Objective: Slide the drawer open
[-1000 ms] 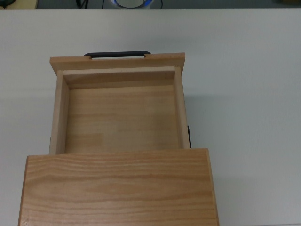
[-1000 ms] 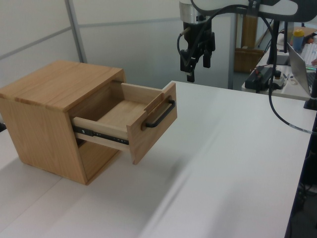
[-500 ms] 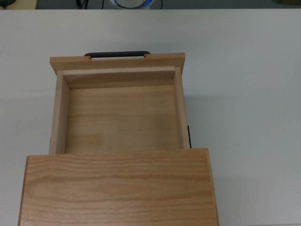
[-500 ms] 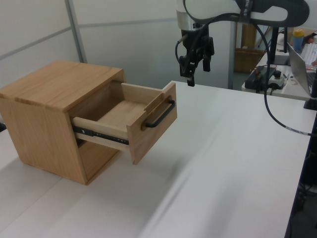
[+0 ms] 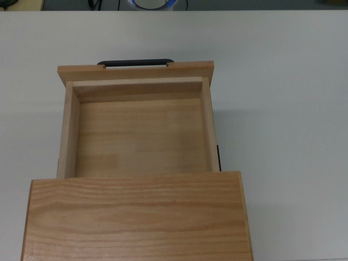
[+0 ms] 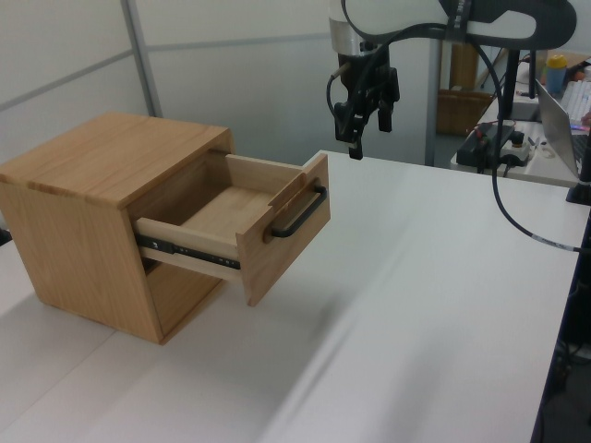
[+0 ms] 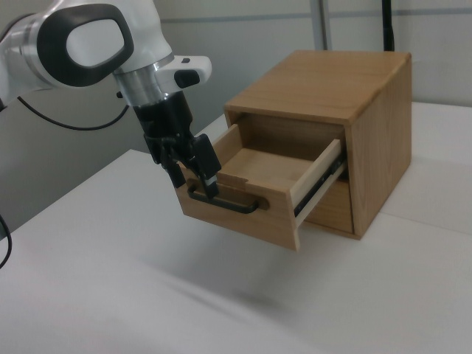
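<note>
- the drawer (image 6: 242, 224) sits pulled well out of the cabinet (image 6: 92, 212), its front panel hanging clear of the cabinet's open face and its tray showing empty in the top view.
- the cabinet stands on the white table (image 6: 434, 305); everything below is placed from this cabinet.
- a black rail (image 6: 185, 250) shows along the drawer's side, running back into the cabinet, so the drawer should roll rather than scrape.
- the handle (image 6: 298, 214) is a black bar fixed across the front panel, on the side facing away from the cabinet.
- the gripper (image 6: 366, 131) hangs in the air above and beyond the drawer front, away from the cabinet, touching nothing; it is out of the top view.
- its fingers are spread.
- judged from the thin walls and bare wood, the drawer is likely light and stiff, and on its rails it should move with little force.
- the bar handle looks like the sound place to hold: rigid, with a gap behind it for a finger.
- the task looks largely done; any further pull should be straight out from the cabinet, along the rail.
</note>
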### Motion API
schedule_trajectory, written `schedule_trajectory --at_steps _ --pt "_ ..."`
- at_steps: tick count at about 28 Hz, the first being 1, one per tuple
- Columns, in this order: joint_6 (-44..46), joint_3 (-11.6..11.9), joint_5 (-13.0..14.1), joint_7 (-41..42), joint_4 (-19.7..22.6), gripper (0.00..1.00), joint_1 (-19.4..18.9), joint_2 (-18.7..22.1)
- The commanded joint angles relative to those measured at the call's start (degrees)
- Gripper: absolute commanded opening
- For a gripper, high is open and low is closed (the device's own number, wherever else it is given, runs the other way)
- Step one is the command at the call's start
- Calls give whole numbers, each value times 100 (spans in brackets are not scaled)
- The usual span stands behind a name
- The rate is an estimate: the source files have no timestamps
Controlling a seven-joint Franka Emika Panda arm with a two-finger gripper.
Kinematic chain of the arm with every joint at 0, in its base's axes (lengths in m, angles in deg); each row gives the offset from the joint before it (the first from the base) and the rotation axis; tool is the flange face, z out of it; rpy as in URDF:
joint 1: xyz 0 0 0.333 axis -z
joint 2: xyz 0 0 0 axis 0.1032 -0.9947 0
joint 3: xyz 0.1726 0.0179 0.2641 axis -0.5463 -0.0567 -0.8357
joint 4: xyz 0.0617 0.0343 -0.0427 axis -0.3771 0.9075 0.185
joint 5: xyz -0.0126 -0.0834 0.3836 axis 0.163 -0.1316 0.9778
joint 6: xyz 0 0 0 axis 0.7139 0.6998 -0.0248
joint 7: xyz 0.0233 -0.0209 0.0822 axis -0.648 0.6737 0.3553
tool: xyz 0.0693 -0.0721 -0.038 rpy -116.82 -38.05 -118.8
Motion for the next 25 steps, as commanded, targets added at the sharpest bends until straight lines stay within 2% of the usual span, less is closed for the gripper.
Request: schedule_trajectory --at_steps 1,25 --pt "111 -10 -64 -14 -119 100 -7 -9" --pt "102 -10 -11 -14 -119 100 -7 -18"
